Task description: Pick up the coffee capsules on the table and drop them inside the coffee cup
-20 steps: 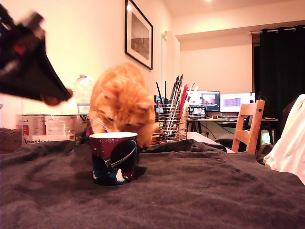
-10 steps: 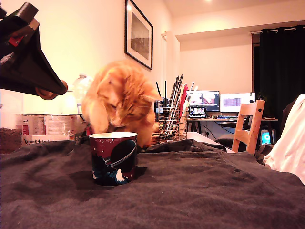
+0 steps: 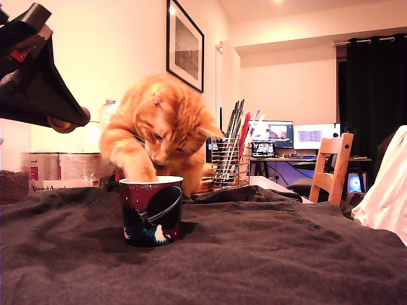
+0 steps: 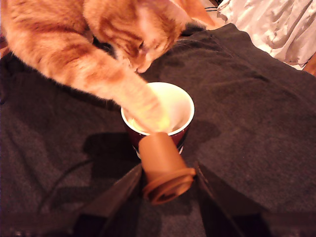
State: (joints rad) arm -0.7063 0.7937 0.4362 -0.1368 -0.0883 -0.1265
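The gripper (image 4: 165, 185) is clamped on a capsule (image 4: 163, 168), its two dark fingers pressing either side of the wide flanged end, so the tapered body points out toward the cup (image 4: 160, 116). In the wrist view the capsule looks brownish rather than cream, probably from the warm light. In the exterior view the gripper (image 3: 63, 122) hangs high at that view's left, well above the table (image 3: 267, 254) and off to the side of the cup (image 3: 151, 211), with the capsule (image 3: 60, 124) showing as a small rounded lump at its tip. The arm has kept this same spot over the last half second.

What has changed is the cat (image 3: 159, 130). A second ago its head was down behind the cup; half a second ago a paw was raised; now that paw (image 4: 148, 111) is reaching over the rim and into the cup — the wrist view shows it lying across the pale inside, with the cat's nose just above the rim.

For the task, this means the drop is blocked for the moment. The capsule is held and ready, but the cup's mouth is partly filled by the paw — letting go over it would likely bounce the capsule off, or the cat could tip or shift the cup. No other capsule shows on the cloth.
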